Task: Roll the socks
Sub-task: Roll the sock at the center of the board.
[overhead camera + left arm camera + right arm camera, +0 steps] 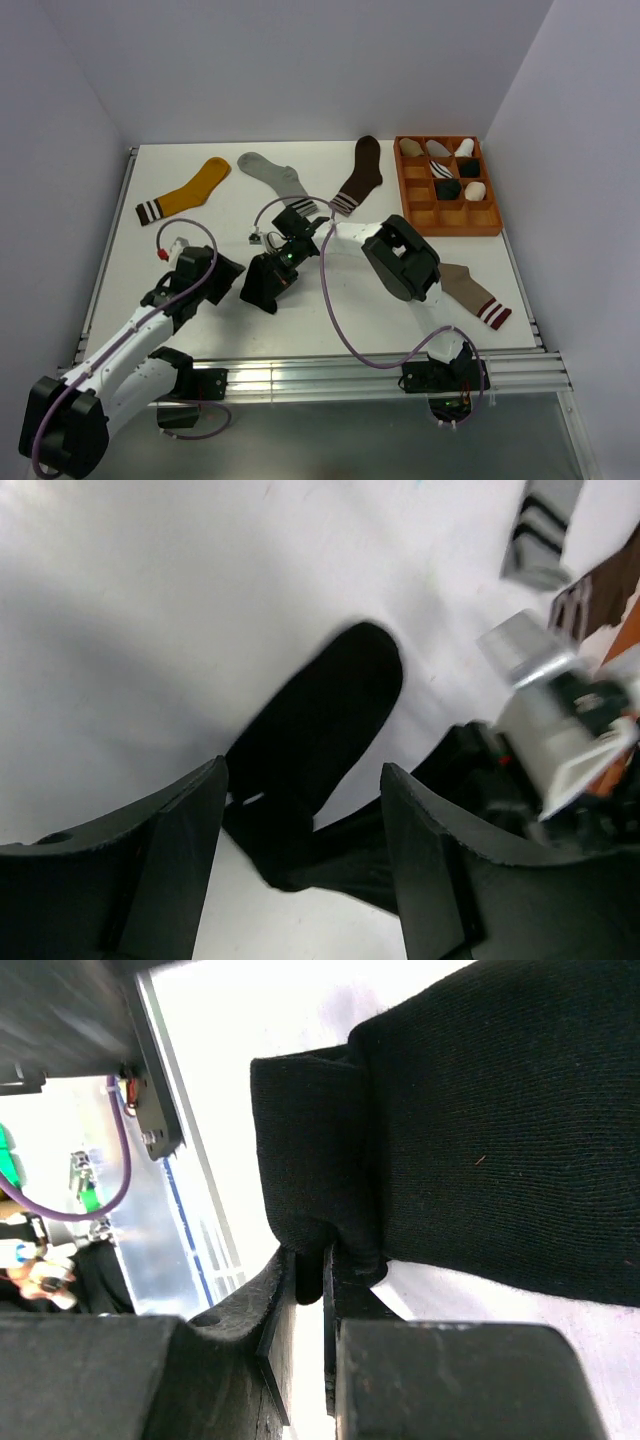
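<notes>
A folded edge of the plain charcoal-black fabric sock [480, 1110] is pinched in the nearly closed right jaws. Between and beyond the spread left jaws, its rounded end is laid on the white surface [150, 600]. Soft, limp and light, it is likely best taken at the fold.

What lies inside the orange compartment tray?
Rolled socks, pale and black, fill several rear compartments of the tray; nearer ones look empty. What lies beneath them is covered.
</notes>
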Controlling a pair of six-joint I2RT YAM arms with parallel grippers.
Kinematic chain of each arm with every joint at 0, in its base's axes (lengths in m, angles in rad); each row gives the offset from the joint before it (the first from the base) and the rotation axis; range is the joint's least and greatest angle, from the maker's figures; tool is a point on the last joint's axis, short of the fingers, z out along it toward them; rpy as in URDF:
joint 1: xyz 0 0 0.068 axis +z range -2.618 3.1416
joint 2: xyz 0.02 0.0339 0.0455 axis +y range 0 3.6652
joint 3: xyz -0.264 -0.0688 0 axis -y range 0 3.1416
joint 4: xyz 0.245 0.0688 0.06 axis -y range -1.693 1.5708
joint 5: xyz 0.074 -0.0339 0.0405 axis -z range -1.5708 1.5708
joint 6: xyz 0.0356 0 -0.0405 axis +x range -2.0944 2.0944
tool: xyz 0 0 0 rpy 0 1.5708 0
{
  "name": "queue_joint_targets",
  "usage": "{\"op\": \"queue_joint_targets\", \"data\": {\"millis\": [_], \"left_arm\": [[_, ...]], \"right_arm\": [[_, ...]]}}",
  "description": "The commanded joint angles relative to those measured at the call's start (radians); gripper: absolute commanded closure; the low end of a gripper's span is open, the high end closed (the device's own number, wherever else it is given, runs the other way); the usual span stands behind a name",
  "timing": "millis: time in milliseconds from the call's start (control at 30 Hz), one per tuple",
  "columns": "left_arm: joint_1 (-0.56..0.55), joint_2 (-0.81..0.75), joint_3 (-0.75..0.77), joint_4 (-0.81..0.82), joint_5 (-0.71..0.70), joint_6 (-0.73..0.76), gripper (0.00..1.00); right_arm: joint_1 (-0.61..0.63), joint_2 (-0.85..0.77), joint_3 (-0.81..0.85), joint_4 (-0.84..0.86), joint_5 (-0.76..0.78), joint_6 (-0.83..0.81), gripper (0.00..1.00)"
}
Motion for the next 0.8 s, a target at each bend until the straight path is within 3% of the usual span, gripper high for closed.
{"op": "queue_joint_targets", "data": {"millis": [0, 133, 433, 633, 767], "left_arm": [[-0.001, -0.032, -0.116, 0.064, 0.104, -0.092, 0.32], [-0.038, -0.039, -0.197, 0.153, 0.135, -0.143, 0.37], [-0.064, -0.029, -0.254, 0.184, 0.116, -0.171, 0.48], [-0.064, 0.019, -0.256, 0.193, 0.087, -0.157, 0.67], [-0.064, 0.147, -0.192, 0.227, 0.070, -0.091, 0.79]], "right_arm": [[0.018, 0.068, 0.000, -0.037, 0.125, 0.024, 1.00], [0.020, 0.074, 0.002, -0.031, 0.133, 0.064, 1.00], [0.016, 0.079, -0.004, -0.003, 0.139, 0.113, 1.00], [0.013, 0.054, -0.038, 0.043, 0.148, 0.153, 1.00], [0.015, 0.008, -0.082, 0.069, 0.213, 0.165, 0.99]]}}
